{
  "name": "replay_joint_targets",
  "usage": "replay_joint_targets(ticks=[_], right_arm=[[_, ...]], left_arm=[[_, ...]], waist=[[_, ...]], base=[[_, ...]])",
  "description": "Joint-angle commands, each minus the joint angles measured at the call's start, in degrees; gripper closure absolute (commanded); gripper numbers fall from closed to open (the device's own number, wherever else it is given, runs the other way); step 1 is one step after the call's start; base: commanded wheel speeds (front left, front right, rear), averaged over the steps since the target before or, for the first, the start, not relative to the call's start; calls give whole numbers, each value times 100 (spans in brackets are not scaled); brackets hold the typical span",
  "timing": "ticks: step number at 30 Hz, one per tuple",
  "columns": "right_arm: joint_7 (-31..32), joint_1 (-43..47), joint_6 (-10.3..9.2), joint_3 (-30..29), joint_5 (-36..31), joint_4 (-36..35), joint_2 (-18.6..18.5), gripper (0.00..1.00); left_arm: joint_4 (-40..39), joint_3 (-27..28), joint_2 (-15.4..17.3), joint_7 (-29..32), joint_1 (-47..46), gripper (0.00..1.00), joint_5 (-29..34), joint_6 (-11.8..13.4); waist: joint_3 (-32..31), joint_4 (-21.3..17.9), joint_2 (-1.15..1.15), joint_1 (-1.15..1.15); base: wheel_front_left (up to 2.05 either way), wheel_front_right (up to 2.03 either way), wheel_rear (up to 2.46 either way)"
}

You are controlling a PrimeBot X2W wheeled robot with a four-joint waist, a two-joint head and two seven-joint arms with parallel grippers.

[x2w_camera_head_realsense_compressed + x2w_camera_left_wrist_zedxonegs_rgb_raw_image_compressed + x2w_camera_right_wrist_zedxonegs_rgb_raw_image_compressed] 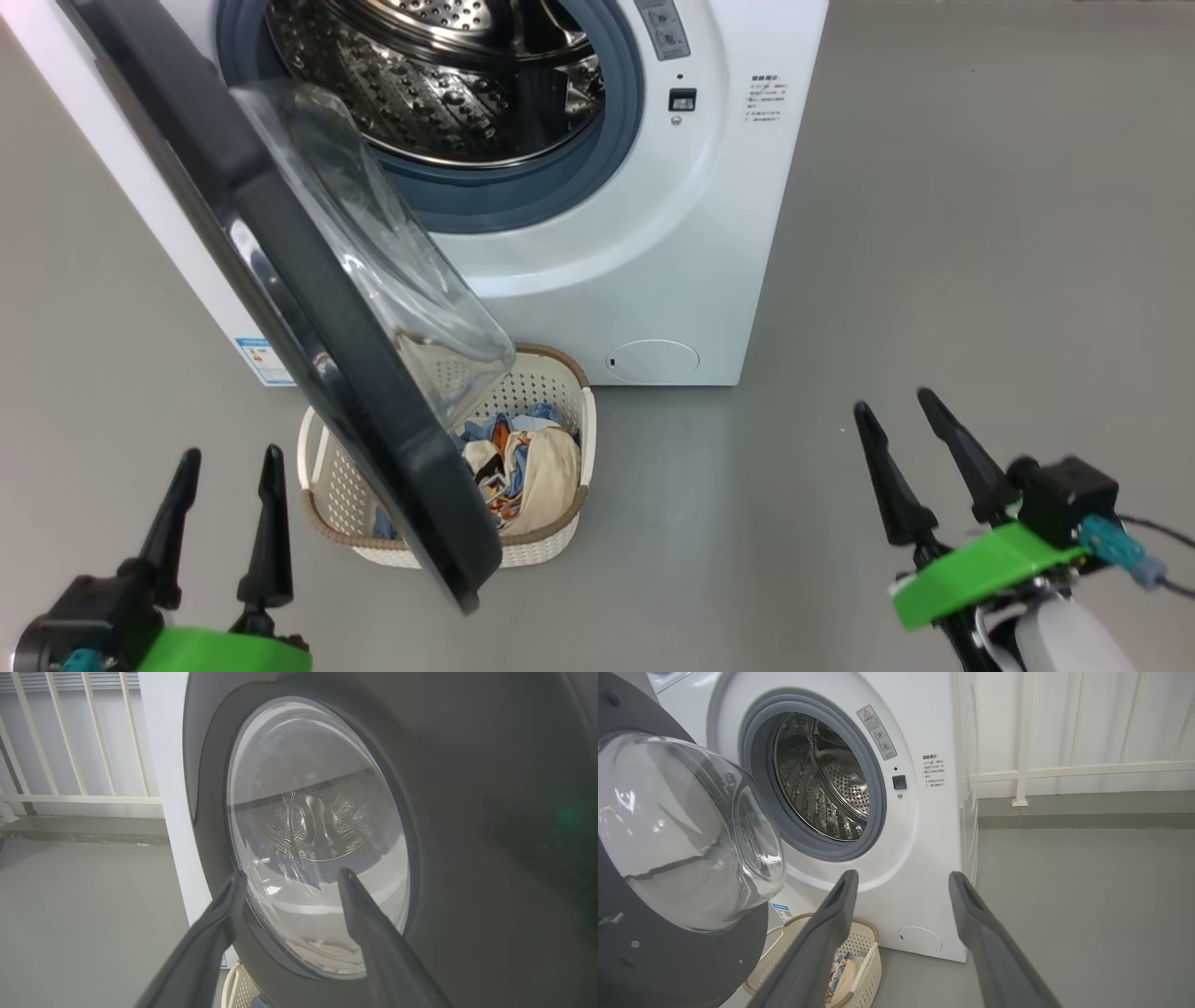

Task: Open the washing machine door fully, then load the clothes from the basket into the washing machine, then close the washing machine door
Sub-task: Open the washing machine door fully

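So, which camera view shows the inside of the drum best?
The right wrist view: the drum shows through nearly the whole open mouth, and nothing is cut off. The head view cuts it at the top edge. In the left wrist view it is warped, seen through the glass of the washing machine door.

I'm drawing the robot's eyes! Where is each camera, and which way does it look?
Head view: up high, looking down at the washing machine, door, basket; left gripper and right gripper show.
Left wrist view: on that wrist, facing the door's outside; own fingers show.
Right wrist view: on that wrist, facing the drum; own fingers show.
Shared: all see the door.
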Motion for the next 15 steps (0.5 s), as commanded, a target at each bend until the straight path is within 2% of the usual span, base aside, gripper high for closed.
replay_joint_targets(ticks=[1, 6, 15], right_arm=[[-67, 108, 17, 19, -116, -234, 42, 0], [-67, 501, 17, -254, -449, -529, 153, 0], [-67, 977, 17, -515, -666, -872, 306, 0]], left_arm=[[-177, 228, 80, -37, -14, 0, 38, -9], [-225, 313, 52, -37, 89, 0, 55, -9], [-307, 361, 6, -37, 254, 0, 89, -9]], waist=[[0, -11, 0, 0], [-13, -55, 0, 0], [-41, -91, 0, 0]], base=[[0, 0, 0], [0, 0, 0], [0, 0, 0]])
